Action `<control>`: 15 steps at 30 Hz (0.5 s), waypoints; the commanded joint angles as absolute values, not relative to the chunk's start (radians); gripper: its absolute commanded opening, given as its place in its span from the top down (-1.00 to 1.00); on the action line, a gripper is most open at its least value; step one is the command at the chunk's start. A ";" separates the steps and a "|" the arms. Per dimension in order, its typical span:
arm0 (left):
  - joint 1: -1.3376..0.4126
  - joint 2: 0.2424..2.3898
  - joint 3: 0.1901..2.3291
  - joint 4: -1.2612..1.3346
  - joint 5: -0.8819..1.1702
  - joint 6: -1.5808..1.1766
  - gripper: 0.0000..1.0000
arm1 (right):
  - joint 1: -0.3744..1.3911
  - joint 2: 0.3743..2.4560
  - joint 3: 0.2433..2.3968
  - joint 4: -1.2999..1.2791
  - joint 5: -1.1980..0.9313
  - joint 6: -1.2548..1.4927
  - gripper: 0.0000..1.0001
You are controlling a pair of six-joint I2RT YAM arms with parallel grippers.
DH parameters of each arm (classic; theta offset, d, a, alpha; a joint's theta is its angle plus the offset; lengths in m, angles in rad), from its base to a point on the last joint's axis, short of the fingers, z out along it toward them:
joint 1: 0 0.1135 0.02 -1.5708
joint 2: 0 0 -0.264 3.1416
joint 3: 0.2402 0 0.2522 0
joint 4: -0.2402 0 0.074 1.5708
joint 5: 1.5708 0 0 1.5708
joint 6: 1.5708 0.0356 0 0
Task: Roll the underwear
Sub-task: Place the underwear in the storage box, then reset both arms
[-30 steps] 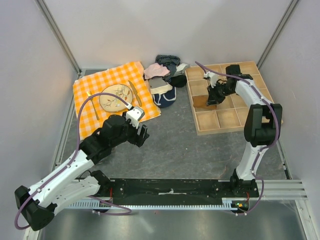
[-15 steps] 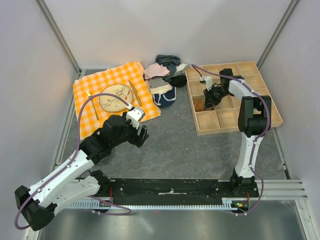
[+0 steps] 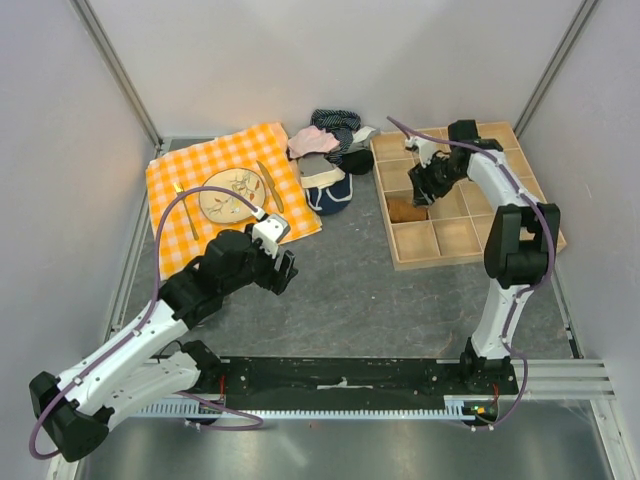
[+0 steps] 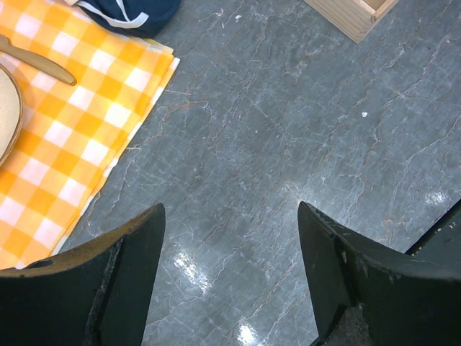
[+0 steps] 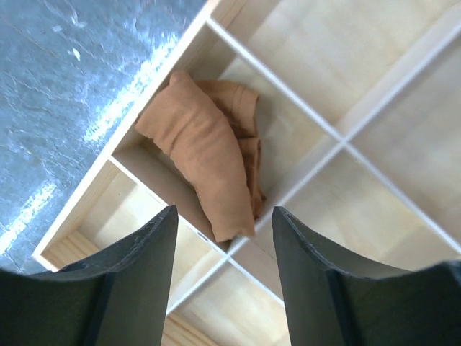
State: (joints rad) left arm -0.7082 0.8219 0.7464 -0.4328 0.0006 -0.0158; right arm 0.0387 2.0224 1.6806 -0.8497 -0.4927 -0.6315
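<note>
Lifted since half a second ago, my right jaws hang spread and empty. Nearer me, the left jaws gape over the desk (image 4: 288, 108), the checked cloth (image 4: 72, 122) to their left. Directly beneath the right jaws, the underwear (image 5: 202, 144) lies bunched in one compartment of the wooden tray (image 5: 403, 173).

Left arm (image 3: 130, 350): you see rounded white shells, black joint housings and a white block at the wrist.
Right arm (image 3: 493, 315): the same white links, with black elbow and wrist.
Cables: a thin purple cable (image 3: 157, 245) loops off your left arm; another purple cable (image 3: 410, 136) arcs off the right.
Left fingers (image 4: 108, 281): matte black wedges with pale, scuffed edges.
Right fingers (image 5: 130, 281): smooth black wedges.
Base (image 3: 340, 378): a black plate on a ribbed silver rail.
</note>
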 commanded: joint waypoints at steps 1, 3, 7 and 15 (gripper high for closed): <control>-0.706 0.795 0.750 -0.428 -0.008 0.014 -0.60 | 0.037 1.896 1.798 -0.885 -0.454 -0.618 -0.25; -0.706 0.790 0.753 -0.425 -0.011 0.009 -0.60 | 0.037 1.858 1.816 -0.903 -0.443 -0.621 -0.26; -0.658 0.778 0.765 -0.420 -0.003 -0.041 -0.71 | 0.037 1.735 1.790 -0.896 -0.449 -0.603 -0.25; -0.207 0.813 0.796 -0.334 0.428 -0.216 -0.77 | 0.035 1.272 1.485 -0.530 -0.359 -0.387 -0.81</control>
